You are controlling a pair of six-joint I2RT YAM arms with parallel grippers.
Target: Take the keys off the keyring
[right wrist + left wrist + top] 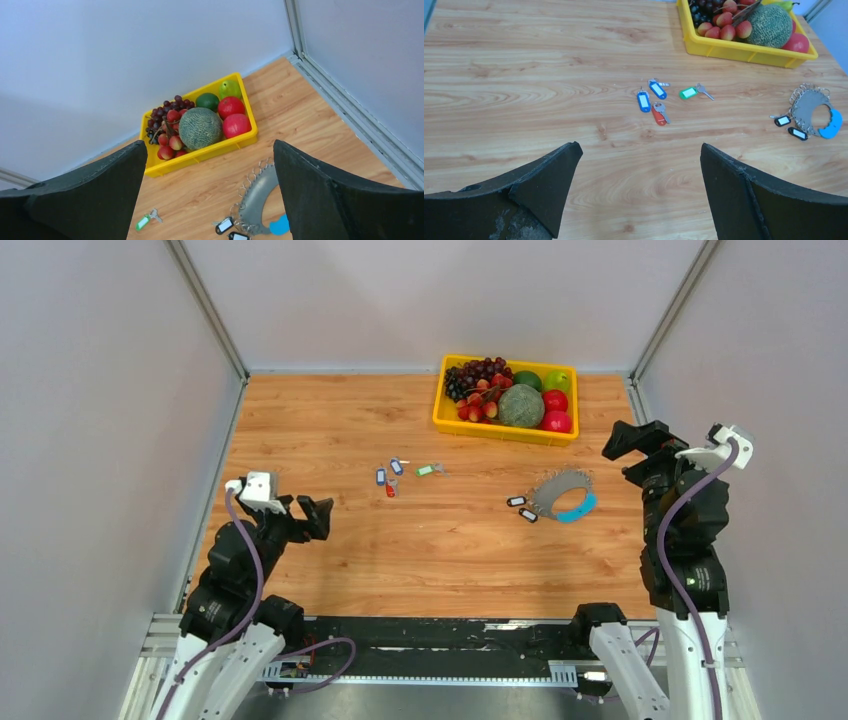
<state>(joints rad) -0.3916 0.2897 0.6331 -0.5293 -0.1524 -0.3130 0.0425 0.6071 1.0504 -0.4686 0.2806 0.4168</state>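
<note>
We see the keyring (563, 495) lying flat on the wooden worktop (330, 430), right of centre in the top view and just below the yellow tray (440, 412). It is a thin grey loop with small wire rings fringing its upper-left rim. Its light-blue section (578, 510) faces the lower right of the frame. Two black-tagged keys (522, 508) are still on it, trailing off its left edge toward the lower left, each tag's long axis running roughly left to right.

Four more keys lie loose near the middle of the frame, well apart from the loop. The green-tagged key (427, 470) lies almost level across the picture, its metal end to the right. Left of it sit two blue-tagged keys (388, 472), one close to upright and one slanted. The red-tagged key (391, 488) is just below them. All the tags carry white inserts.

The left arm (240, 560) is folded low in the lower left, its wrist aimed right across the boards. The left jaws stand wide apart, holding nothing. The right arm (685, 530) rises along the right edge, its head tipped toward the tray of fruit. The right jaws also gape wide, holding nothing, above the worktop beside the loop.
</note>
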